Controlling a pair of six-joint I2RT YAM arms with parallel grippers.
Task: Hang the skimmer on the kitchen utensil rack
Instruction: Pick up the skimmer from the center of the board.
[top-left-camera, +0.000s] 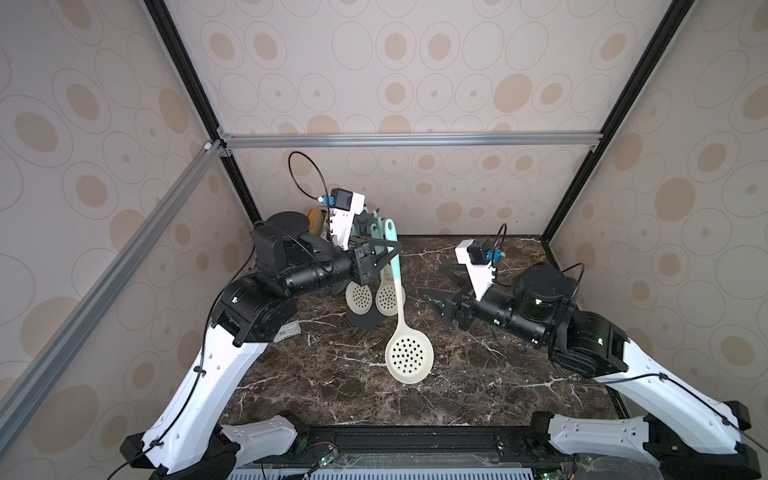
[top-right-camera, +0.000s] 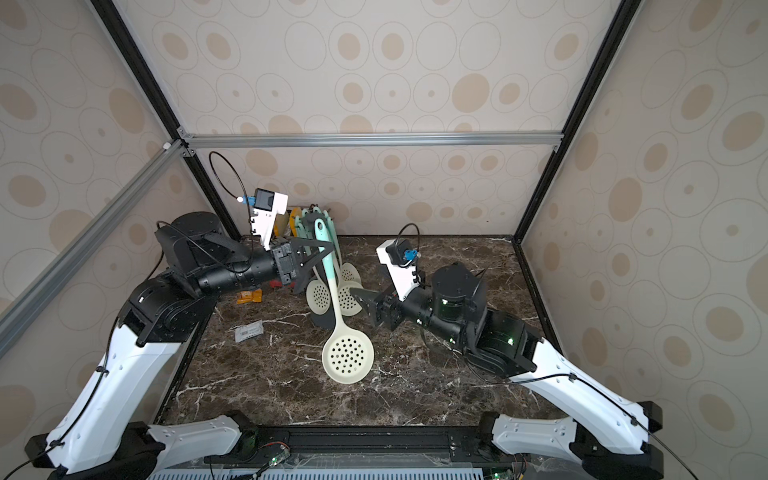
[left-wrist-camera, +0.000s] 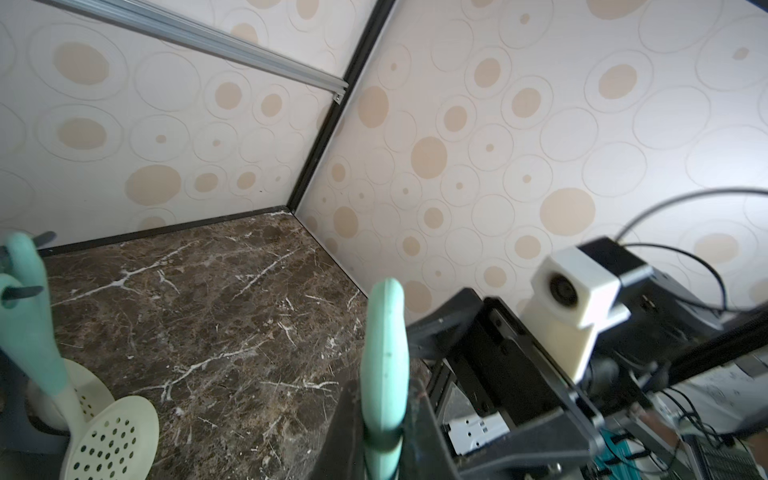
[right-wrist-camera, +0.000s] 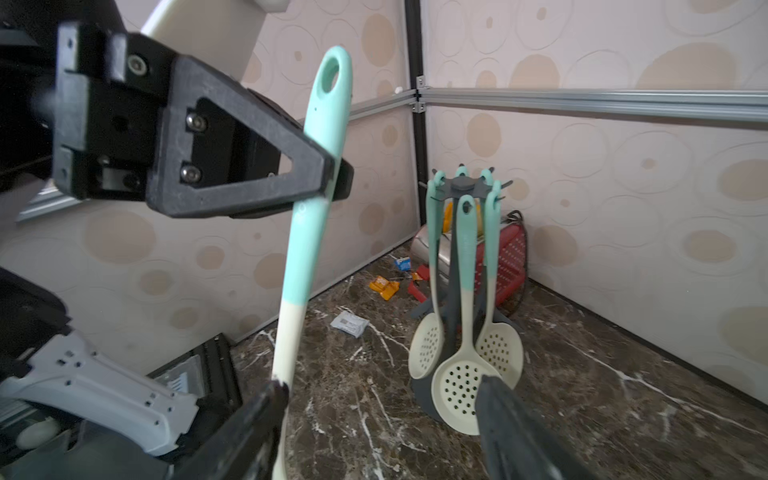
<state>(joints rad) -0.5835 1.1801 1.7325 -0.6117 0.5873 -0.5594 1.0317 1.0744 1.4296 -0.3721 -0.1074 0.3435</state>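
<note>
Rack (right-wrist-camera: 462, 183) pole mostly behind skimmers (right-wrist-camera: 460, 388)

Skimmer (top-left-camera: 409, 357) before rack (top-left-camera: 362, 322) (rack back-left).

Skimmer (top-left-camera: 409, 360) is coloured mint at handle, cream at head. Rack (right-wrist-camera: 462, 184) is finished dark grey; tabletop (top-left-camera: 316, 374) beneath it is veined brown-white.

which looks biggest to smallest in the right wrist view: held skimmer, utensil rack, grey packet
1. held skimmer, spans most of the frame, but it's nearest the camera, so unsure
2. utensil rack
3. grey packet
</note>
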